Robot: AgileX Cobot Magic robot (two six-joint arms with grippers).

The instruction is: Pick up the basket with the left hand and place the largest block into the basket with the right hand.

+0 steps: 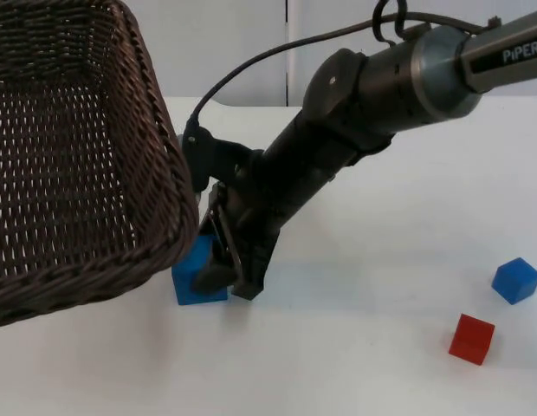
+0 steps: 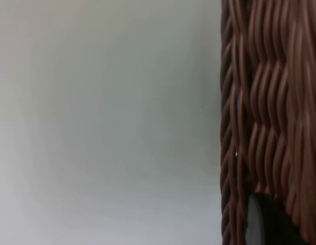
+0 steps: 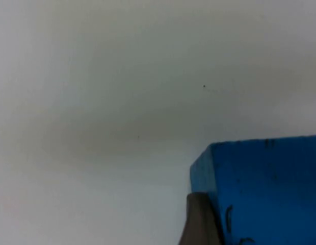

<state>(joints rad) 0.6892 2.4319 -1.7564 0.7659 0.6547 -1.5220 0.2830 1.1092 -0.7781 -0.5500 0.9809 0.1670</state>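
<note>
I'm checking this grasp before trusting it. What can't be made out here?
- Top view: basket cut off by the edge; what holds it is unseen.
- Large blue block: partly behind basket rim and right gripper; finger contact unclear.
- Right wrist view: block cropped, blurred.

The wicker basket [image 1: 78,156] is cut off by the top view's left and upper edges. Its rim covers the upper left part of the large blue block [image 1: 197,282], and the right gripper [image 1: 227,282] hides the block's right side.
</note>
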